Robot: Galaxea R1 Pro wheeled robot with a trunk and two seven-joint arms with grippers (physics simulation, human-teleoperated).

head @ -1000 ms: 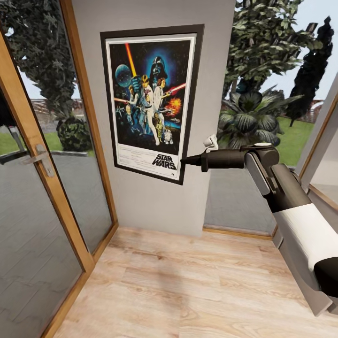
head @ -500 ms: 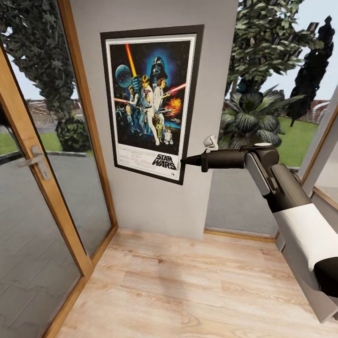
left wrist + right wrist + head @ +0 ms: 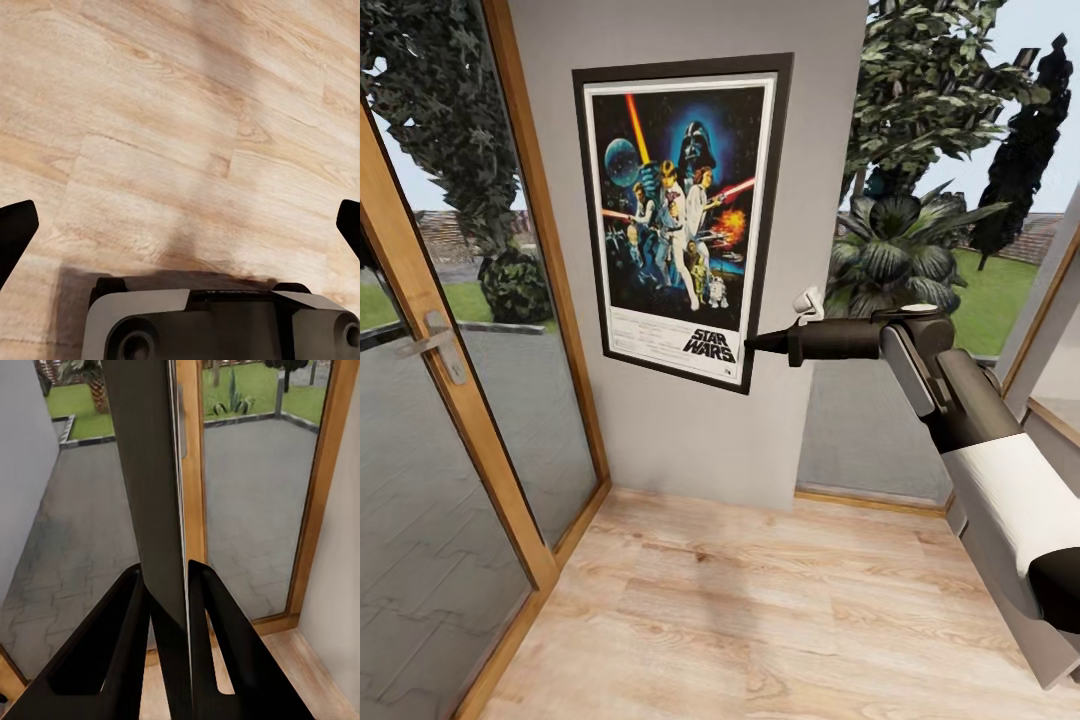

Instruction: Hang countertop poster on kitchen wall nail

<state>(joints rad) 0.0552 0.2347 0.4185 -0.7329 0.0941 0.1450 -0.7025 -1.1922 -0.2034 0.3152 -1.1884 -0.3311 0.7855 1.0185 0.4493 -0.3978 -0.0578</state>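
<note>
Two grippers are visible at this moment. In the head view the right gripper (image 3: 752,343) reaches out level from the right arm (image 3: 960,420) and meets the lower right corner of the poster (image 3: 678,215), which is held in the air in front of the grey wall (image 3: 700,440) between a glazed door (image 3: 450,400) and a window (image 3: 920,250). The poster stands upright with a slight lean (its lower edge slopes down toward the gripper side), and the white title strip lies just above that edge.

In the right wrist view the two black fingers (image 3: 124,637) are drawn narrow against both faces of the poster (image 3: 150,495), seen edge-on as a dark slab running away from the camera. The gripper (image 3: 166,607) thus clamps the frame between its pads, with the wood-framed glass door (image 3: 247,510) and paved ground outside beyond it.

In the left wrist view the left gripper (image 3: 180,225) points down at the light-wood plank floor (image 3: 187,112). Its black fingertips (image 3: 15,229) sit at opposite borders of the picture, spread wide, with nothing between them. Part of the robot's grey base (image 3: 217,322) shows below the fingers, casting a shadow on the planks.
</note>
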